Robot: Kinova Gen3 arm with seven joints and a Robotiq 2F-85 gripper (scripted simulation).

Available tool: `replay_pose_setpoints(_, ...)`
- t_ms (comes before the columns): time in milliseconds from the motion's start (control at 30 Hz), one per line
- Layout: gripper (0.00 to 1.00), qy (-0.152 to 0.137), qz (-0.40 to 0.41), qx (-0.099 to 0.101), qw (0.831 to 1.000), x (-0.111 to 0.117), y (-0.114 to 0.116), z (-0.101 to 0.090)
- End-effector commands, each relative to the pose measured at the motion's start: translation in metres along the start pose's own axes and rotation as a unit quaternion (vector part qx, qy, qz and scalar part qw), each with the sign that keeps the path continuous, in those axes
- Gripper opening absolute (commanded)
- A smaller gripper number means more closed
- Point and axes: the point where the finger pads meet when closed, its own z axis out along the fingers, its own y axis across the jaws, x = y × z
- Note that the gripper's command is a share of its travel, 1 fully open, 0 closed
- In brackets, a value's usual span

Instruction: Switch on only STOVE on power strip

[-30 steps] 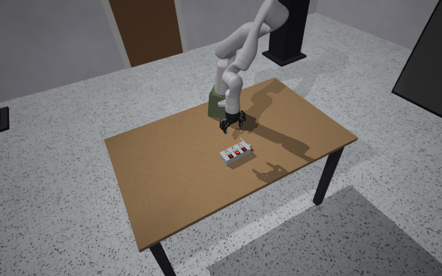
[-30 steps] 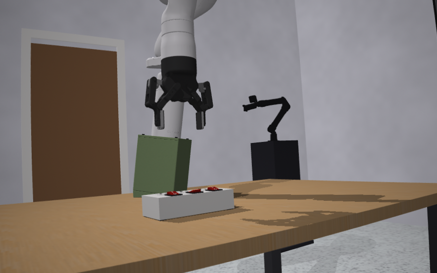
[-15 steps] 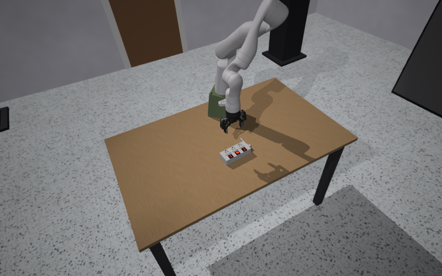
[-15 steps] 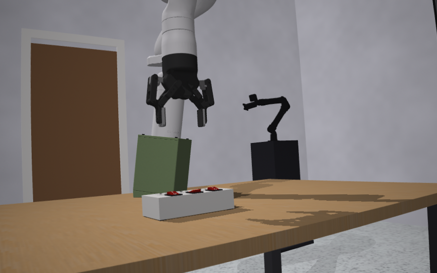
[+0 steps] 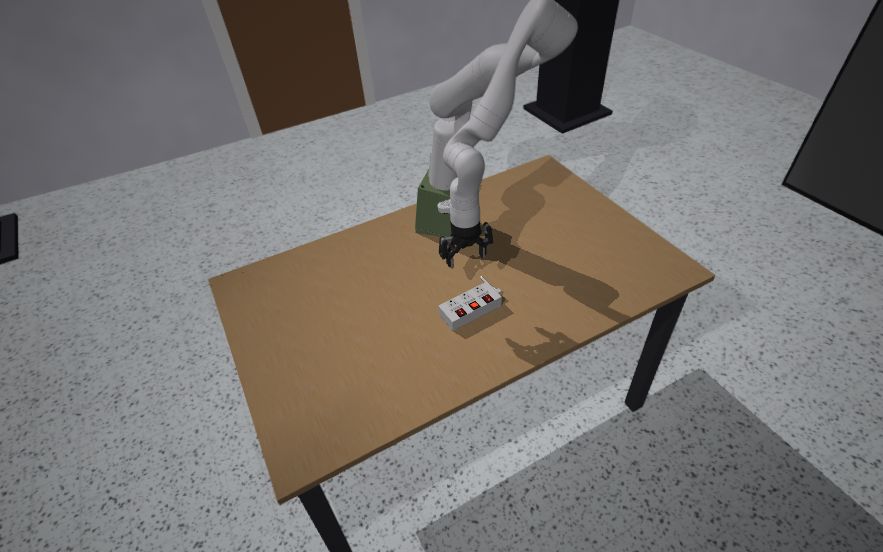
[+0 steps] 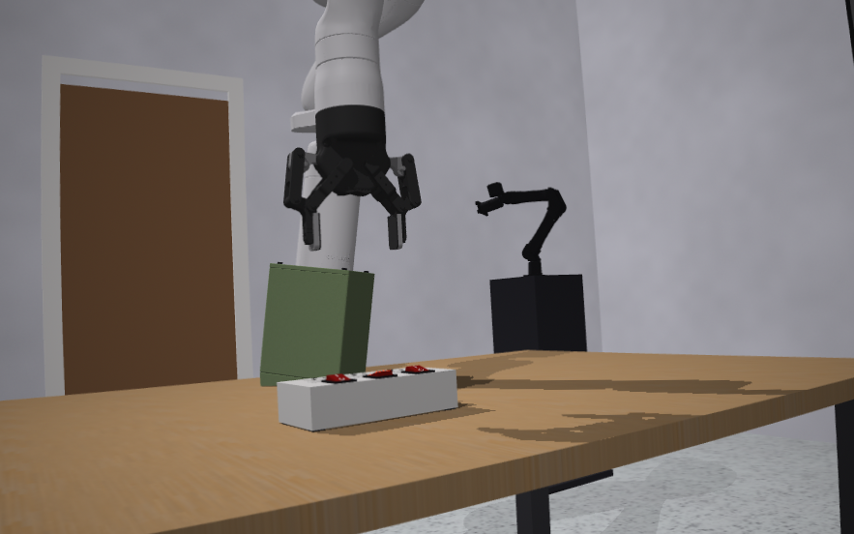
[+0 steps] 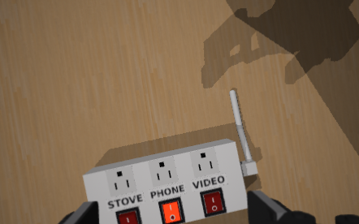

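Observation:
A white power strip [image 5: 450, 316] [image 6: 367, 400] [image 7: 98, 180] lies flat, right way up, on the wooden table [image 5: 335, 356] [image 6: 151, 451] [image 7: 62, 81]. It has three rocker switches, labelled in the wrist view. The STOVE switch [image 7: 127, 217] [image 5: 460, 312] is dark red. The PHONE switch [image 7: 171, 211] [image 5: 473, 305] glows bright orange. The VIDEO switch [image 7: 213, 201] [image 5: 487, 298] is dark red. A short white cord stub [image 7: 238, 122] [image 5: 483, 279] sticks out at the VIDEO end. My gripper [image 5: 466, 254] [image 6: 355, 242] [image 7: 173, 220] is open and empty. It hangs well above the strip, a little behind it toward the arm's base.
The arm's green base box [image 5: 428, 209] [image 6: 315, 325] stands at the table's back edge behind the strip. A black pedestal [image 6: 536, 311] with a small black arm stands beyond the table. The arm's shadow falls on the table to the right.

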Motion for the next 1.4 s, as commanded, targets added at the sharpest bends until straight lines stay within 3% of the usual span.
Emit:
replay_pose_setpoints(0,1.0,0.002,0.019,0.001,1.0,-0.001,-0.002,0.002)
replay_pose_setpoints(400,1.0,0.002,0.162,0.001,0.987,-0.011,-0.011,0.014)
replay_pose_setpoints(533,1.0,0.002,0.234,0.002,0.972,-0.016,-0.016,0.02)
replay_pose_setpoints(900,1.0,0.001,0.434,0.002,0.901,-0.03,-0.03,0.039)
replay_pose_setpoints(967,1.0,0.001,0.434,0.002,0.901,-0.03,-0.03,0.039)
replay_pose_setpoints(1367,1.0,0.0,0.589,0.002,0.808,-0.042,-0.042,0.056)
